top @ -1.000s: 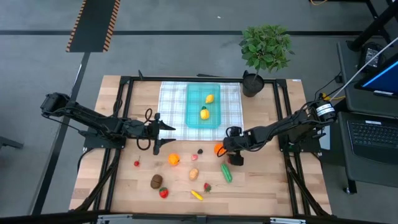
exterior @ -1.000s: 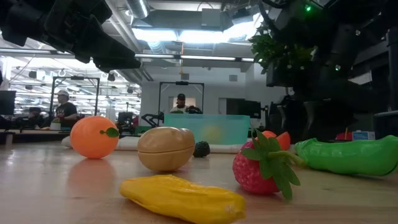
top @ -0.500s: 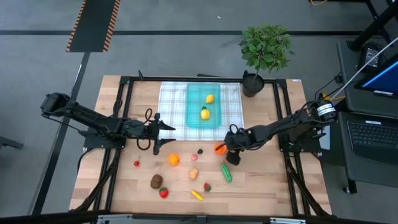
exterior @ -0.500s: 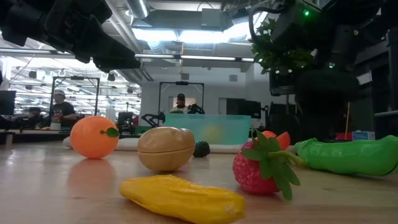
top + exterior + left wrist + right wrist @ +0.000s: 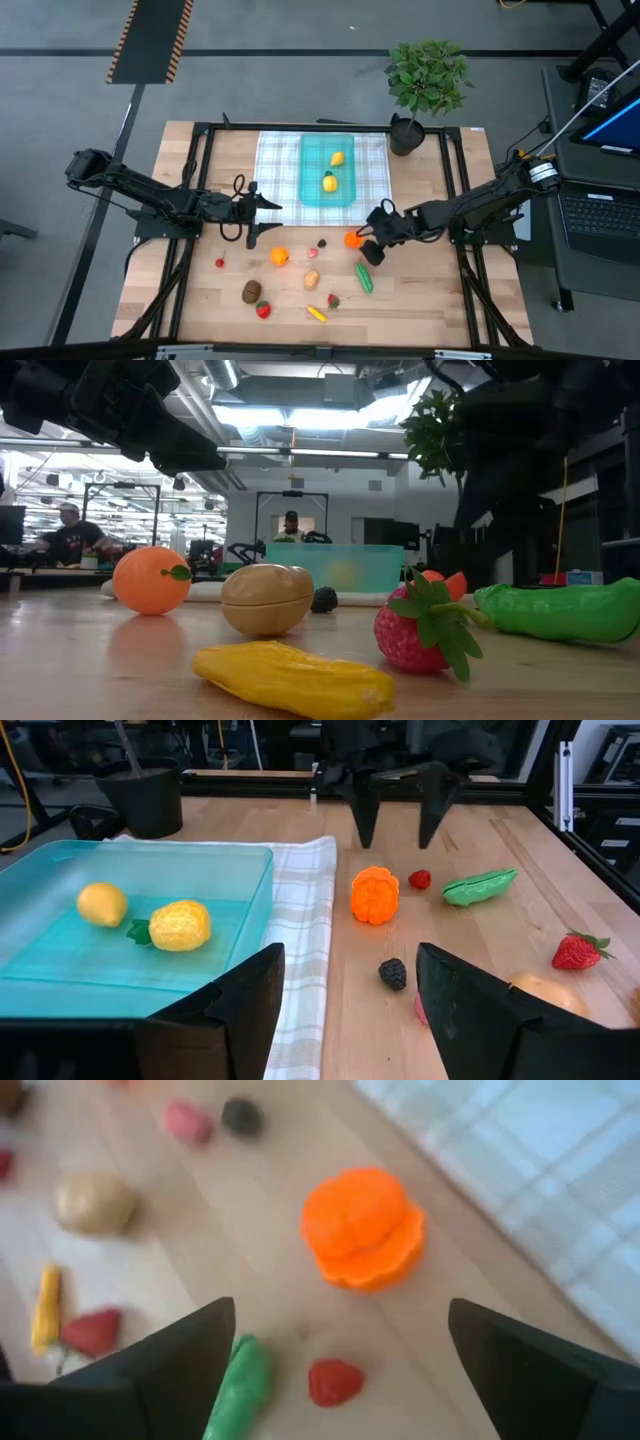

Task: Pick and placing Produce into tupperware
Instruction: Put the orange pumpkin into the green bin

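The tupperware (image 5: 328, 170) is a shallow, translucent teal tray with rounded corners, lying on a checked cloth (image 5: 275, 170) at the far middle of the wooden counter (image 5: 200, 300). A yellow lemon and a small yellow pineapple rest inside it. Just past the cloth's near edge sits a ribbed orange piece (image 5: 362, 1228), with a small red piece (image 5: 334, 1381) and a green cucumber (image 5: 364, 278) close by. The right gripper (image 5: 373, 238) hovers above the orange piece, fingers spread wide. The left gripper (image 5: 262, 219) waits beside the cloth, fingers apart, holding nothing.
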Tool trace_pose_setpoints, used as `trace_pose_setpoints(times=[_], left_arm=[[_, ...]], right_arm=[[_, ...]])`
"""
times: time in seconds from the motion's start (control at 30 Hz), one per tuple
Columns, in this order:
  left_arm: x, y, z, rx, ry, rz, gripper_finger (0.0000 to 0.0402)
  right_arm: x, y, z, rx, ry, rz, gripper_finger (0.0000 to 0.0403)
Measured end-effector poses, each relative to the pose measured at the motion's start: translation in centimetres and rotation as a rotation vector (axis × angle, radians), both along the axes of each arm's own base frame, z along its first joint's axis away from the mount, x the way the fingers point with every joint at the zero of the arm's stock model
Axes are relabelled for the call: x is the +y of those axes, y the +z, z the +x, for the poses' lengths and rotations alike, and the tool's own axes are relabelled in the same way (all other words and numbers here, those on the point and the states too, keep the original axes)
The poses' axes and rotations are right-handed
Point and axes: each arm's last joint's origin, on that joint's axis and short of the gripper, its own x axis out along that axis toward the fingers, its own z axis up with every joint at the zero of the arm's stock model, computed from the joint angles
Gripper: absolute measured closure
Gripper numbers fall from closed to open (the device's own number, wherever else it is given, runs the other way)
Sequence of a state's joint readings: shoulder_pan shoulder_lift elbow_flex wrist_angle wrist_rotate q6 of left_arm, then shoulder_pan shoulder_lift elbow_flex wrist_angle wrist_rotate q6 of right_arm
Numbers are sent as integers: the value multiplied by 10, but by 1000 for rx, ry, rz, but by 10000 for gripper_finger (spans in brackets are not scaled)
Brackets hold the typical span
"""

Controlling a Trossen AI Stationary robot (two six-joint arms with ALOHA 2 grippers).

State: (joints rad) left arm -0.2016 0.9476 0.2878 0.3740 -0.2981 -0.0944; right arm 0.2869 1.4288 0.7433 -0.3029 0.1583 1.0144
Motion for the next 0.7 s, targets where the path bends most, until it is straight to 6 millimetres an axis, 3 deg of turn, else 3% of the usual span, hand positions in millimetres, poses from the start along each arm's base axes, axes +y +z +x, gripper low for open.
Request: trace_pose_setpoints(times=[0.27,0.43,0.7], left_arm=[[0,-1,0,15,0,3,182],[0,-5,-1,50,0,10,181],[0,-5,-1,51,0,10,183]], right_arm=[[-2,-22,-5,-193,-144,139,36],[-7,-41,-19,-338,-211,225,36],[-10,-52,-29,-316,-250,248,36]])
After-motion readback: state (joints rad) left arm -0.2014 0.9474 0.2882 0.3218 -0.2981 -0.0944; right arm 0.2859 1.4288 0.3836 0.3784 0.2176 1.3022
